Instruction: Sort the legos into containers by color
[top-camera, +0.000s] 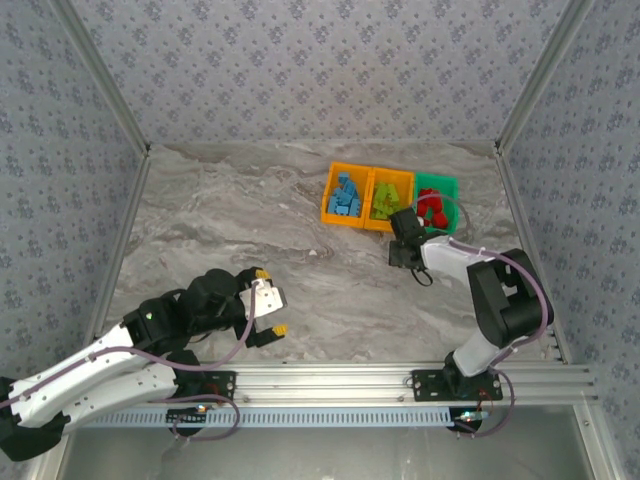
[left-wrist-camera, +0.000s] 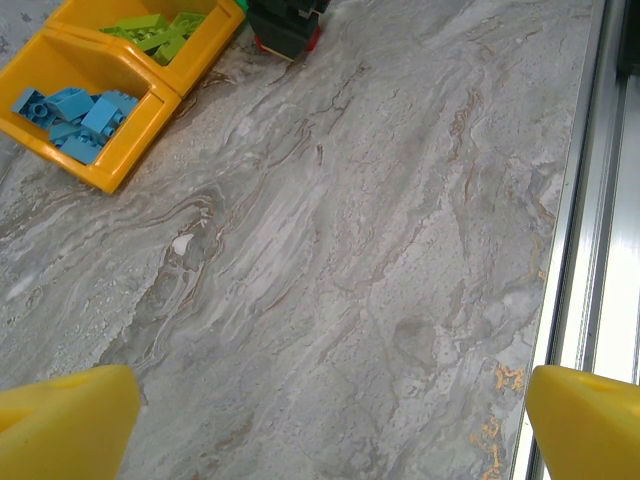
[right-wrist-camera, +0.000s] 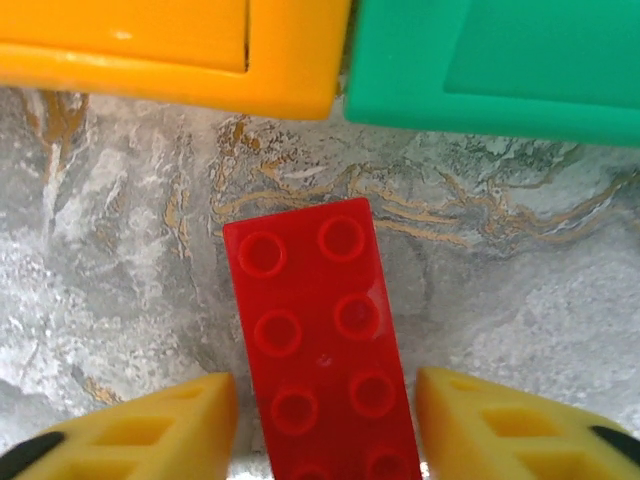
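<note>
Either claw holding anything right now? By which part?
Left claw: open, nothing. Right claw straddles the red lego across its long sides, near one end; clamped or not, cannot tell.

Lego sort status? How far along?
Done: blue legos in left orange bin, lime legos in middle orange bin, red legos in green bin. In hand: right end effector straddles one red brick on the table, grip unclear. Remaining: drop it in the green bin.

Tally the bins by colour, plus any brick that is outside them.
Orange bins: 2
Green bin: 1
Red brick outside the bins: 1
Total: 4
</note>
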